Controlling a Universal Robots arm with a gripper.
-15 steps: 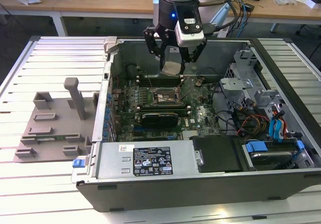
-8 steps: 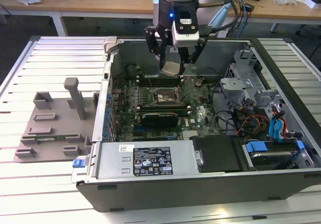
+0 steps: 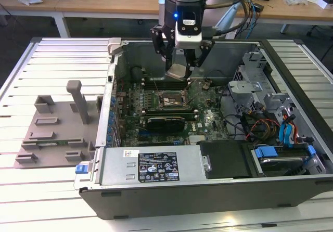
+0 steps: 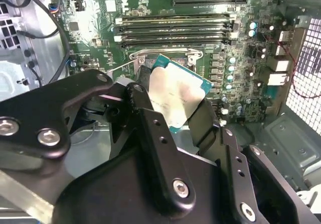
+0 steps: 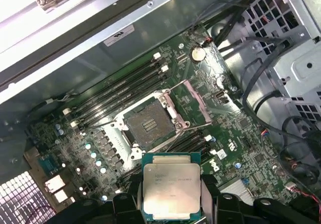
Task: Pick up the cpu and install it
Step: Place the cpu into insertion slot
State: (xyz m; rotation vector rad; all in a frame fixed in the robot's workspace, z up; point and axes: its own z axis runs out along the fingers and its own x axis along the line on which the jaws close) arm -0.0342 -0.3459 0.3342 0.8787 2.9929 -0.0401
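The cpu (image 5: 171,191), a flat square chip with a pale silver top and a green rim, is held between my black fingers above the motherboard. It also shows in the second wrist view as cpu (image 4: 176,97) and in the exterior view as cpu (image 3: 177,71). My gripper (image 3: 178,68) is shut on it and hangs inside the open computer case (image 3: 156,167). The open socket (image 5: 149,125), with its metal frame lifted, lies on the board a little beyond the chip; in the exterior view the socket (image 3: 171,101) is below the chip.
Memory slots (image 5: 120,91) run beside the socket. A black expansion card (image 3: 165,121) lies nearer the case front. Drive cages and cables (image 3: 270,123) fill the exterior view's right. A grey plastic fixture (image 3: 57,128) sits on the slatted table at the left.
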